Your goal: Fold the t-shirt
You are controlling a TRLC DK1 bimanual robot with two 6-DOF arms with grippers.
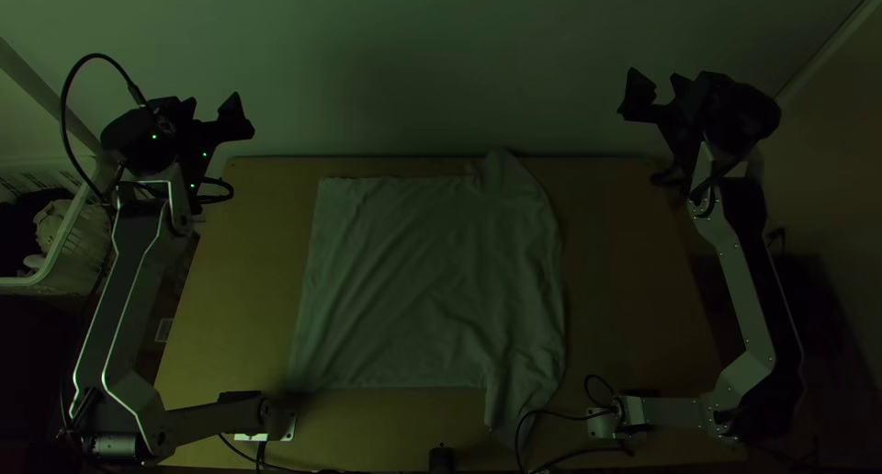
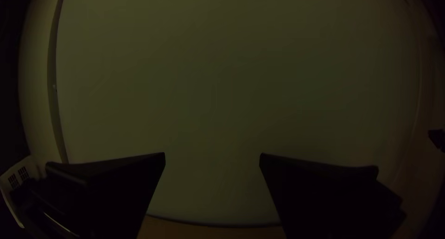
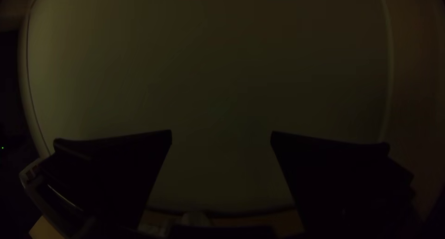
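Note:
Above the table's far left corner, the left gripper [image 1: 234, 119] is raised, clear of the cloth; in its wrist view the left gripper [image 2: 212, 154] is open, with bare wall between its fingers. Over the far right corner is the right gripper [image 1: 640, 102], and the right wrist view shows the right gripper [image 3: 221, 132] open and holding nothing. The pale t-shirt [image 1: 423, 272] lies spread on the table with shallow wrinkles, its straight hem on the left. One sleeve [image 1: 503, 173] points to the far edge, the other sleeve [image 1: 519, 396], somewhat rumpled, to the near edge.
Bare wood of the table [image 1: 625, 281] lies right of the shirt, with a narrower strip at its left. A white basket [image 1: 66, 233] holding cloth stands beyond the left side. Loose black cables [image 1: 574, 454] run along the near edge, close to the near sleeve.

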